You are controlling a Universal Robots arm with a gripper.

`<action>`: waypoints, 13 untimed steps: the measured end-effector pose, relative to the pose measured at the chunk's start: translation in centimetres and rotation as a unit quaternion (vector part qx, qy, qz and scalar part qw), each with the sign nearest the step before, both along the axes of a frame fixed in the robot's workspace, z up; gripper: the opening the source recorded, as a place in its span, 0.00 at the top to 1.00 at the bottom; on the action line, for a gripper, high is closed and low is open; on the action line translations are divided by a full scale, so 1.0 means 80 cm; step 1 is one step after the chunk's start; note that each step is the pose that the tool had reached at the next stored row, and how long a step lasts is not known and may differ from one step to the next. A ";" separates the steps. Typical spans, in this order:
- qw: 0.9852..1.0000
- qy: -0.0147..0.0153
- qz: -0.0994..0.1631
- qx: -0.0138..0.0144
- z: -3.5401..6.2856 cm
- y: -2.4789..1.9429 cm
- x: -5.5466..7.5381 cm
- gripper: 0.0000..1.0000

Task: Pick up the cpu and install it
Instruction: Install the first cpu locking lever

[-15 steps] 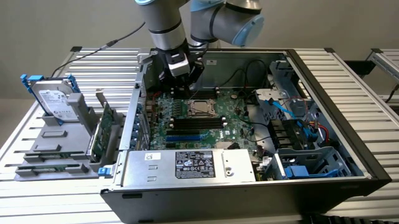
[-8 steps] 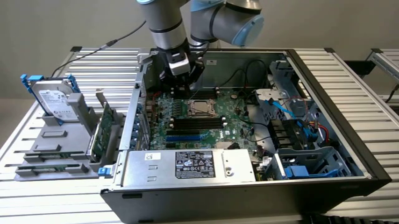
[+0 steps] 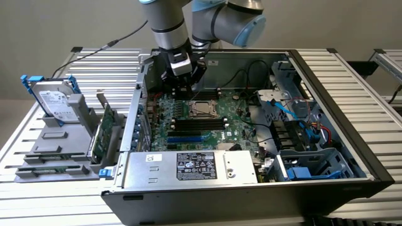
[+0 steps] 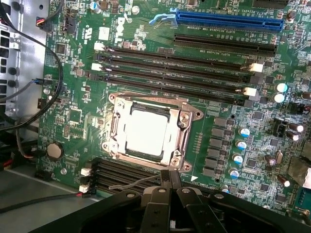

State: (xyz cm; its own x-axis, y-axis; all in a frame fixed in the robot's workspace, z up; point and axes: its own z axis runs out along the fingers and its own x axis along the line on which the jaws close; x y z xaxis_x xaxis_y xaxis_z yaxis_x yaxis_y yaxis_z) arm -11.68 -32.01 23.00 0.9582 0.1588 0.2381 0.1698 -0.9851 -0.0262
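Silver-grey and square, the cpu (image 4: 146, 130) lies flat inside the metal socket frame (image 4: 187, 127), just ahead of and below the end effector (image 4: 170, 177), whose fingers are pressed together and hold nothing. The pick-up looks done and the chip appears seated, so the work seems to be at the installing stage, with the end effector poised over the black memory slots (image 4: 121, 170) beside the socket. Any further move calls for a slow, gentle touch, because a thin wire lever (image 4: 130, 183) lies close by the tips.
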 end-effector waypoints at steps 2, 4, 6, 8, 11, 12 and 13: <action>1.000 0.000 -0.002 -0.002 -0.001 0.0006 0.000 0.89; 1.000 0.000 -0.003 -0.004 -0.002 0.0013 0.000 0.89; 1.000 0.000 -0.005 -0.006 -0.002 0.0020 0.000 0.89; 1.000 0.000 -0.007 -0.008 -0.003 0.0029 0.000 0.89; 1.000 0.000 -0.009 -0.010 -0.005 0.0042 0.000 0.89; 1.000 0.000 -0.010 -0.010 -0.005 0.0047 0.000 0.89; 1.000 0.000 -0.011 -0.011 -0.006 0.0053 0.000 0.89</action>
